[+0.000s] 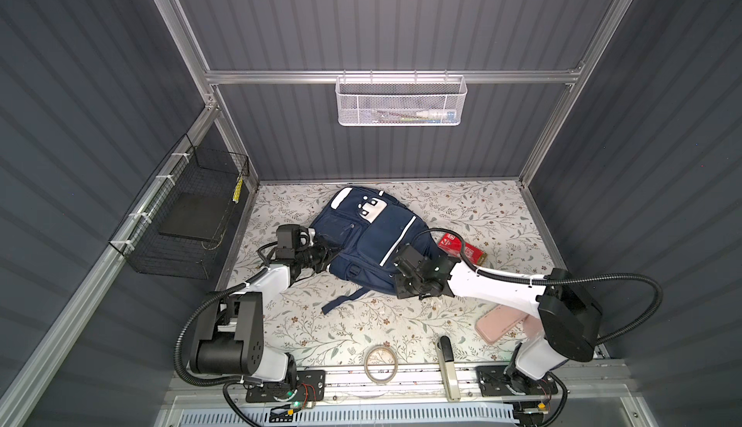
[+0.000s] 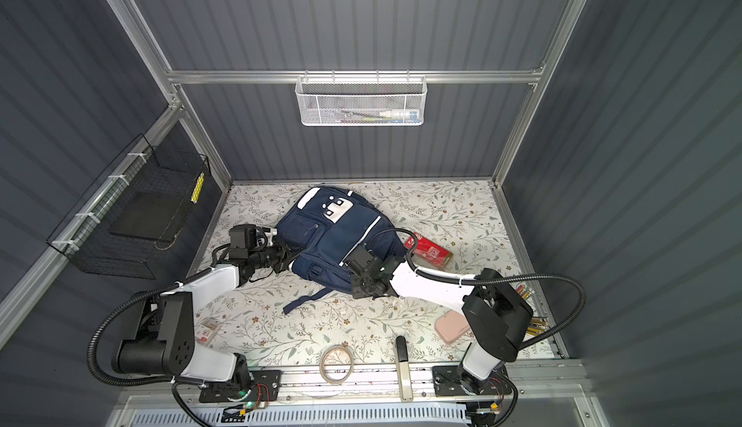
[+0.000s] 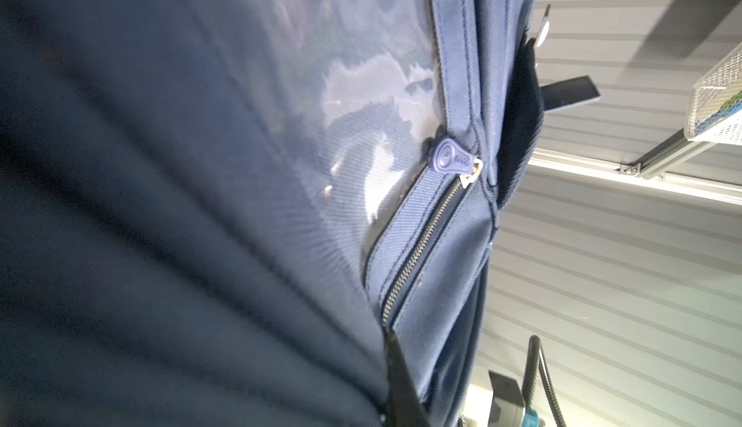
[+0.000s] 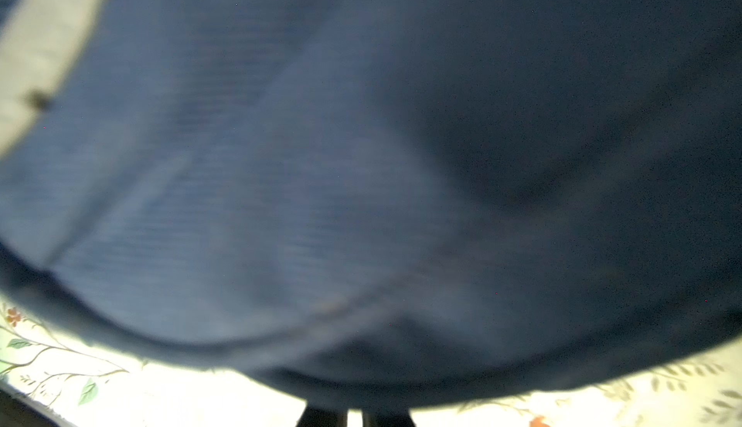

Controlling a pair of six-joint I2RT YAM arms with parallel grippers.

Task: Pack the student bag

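Fingers point(image 3: 401, 385) of the left gripper point(image 1: 327, 254) and right gripper point(image 1: 397, 284) are closed, seemingly pinching student bag point(image 1: 373, 240) fabric; only the left wrist view shows its zip pull point(image 3: 455, 161).

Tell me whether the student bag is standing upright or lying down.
Lying down: the student bag lies on the floral table, front pockets facing up in both top views.

Both top views are sharp. The worktop point(image 1: 482, 212) glows brightest toward the near edge, the walls point(image 1: 80, 124) stay dim, and the wide lens splays them outward at the edges. In the left wrist view, glare streaks the bag's point(image 3: 441, 264) clear window point(image 3: 353, 75); the zip pull point(image 3: 451, 161) is crisp, but the cloth nearest the jaws blurs. In the right wrist view the bag cloth is out of focus, and the worktop beside the jaws is blown out white.
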